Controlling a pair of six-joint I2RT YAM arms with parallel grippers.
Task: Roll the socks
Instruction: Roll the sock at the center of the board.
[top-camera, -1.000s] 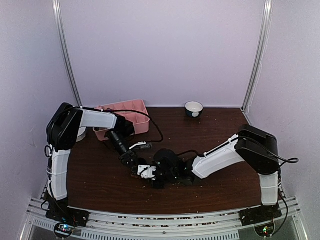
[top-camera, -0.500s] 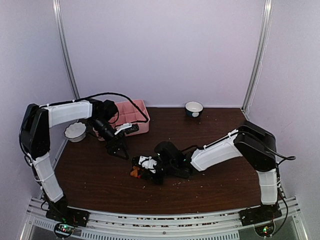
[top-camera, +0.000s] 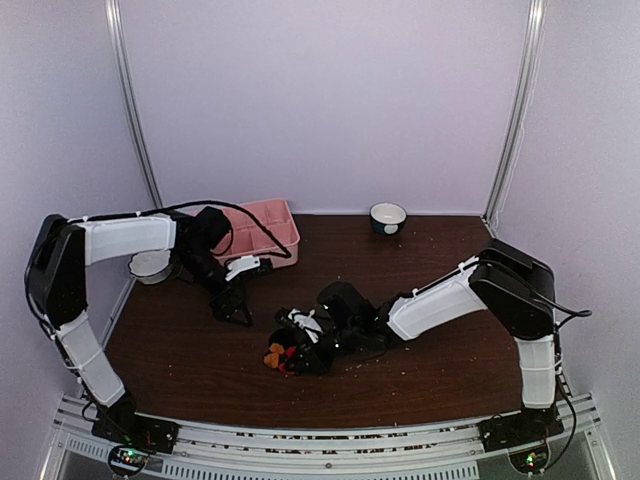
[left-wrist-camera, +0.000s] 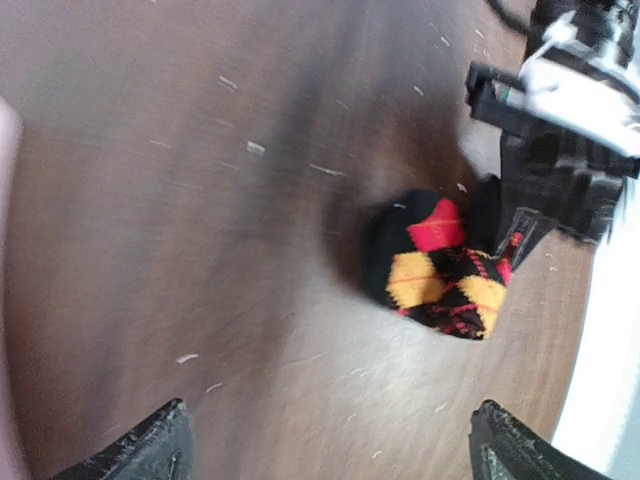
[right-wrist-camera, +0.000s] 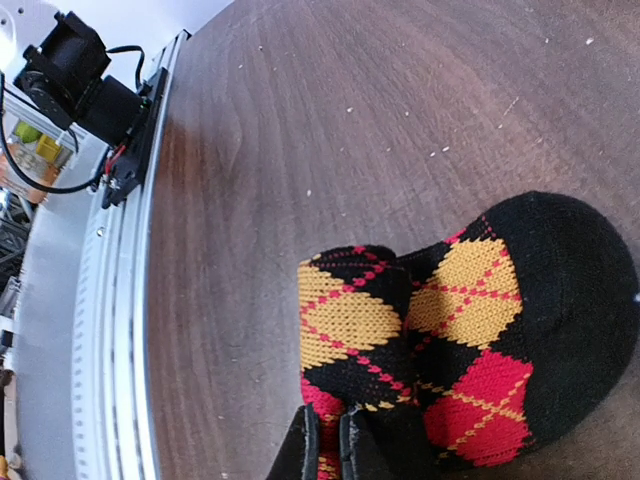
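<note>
black argyle socks (right-wrist-camera: 450, 330) bunch at lower middle, a bit left of centre, pinched tight by my right gripper (right-wrist-camera: 328, 445); whether 1 or 2, i cannot tell. my left gripper (left-wrist-camera: 330, 445) gapes wide, empty.

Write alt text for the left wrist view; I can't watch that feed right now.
A bunched black argyle sock with orange, yellow and red diamonds lies on the dark wooden table, pinched at its right side by the right claw. The left claw is open, its fingertips wide apart at the frame's bottom corners.
</note>
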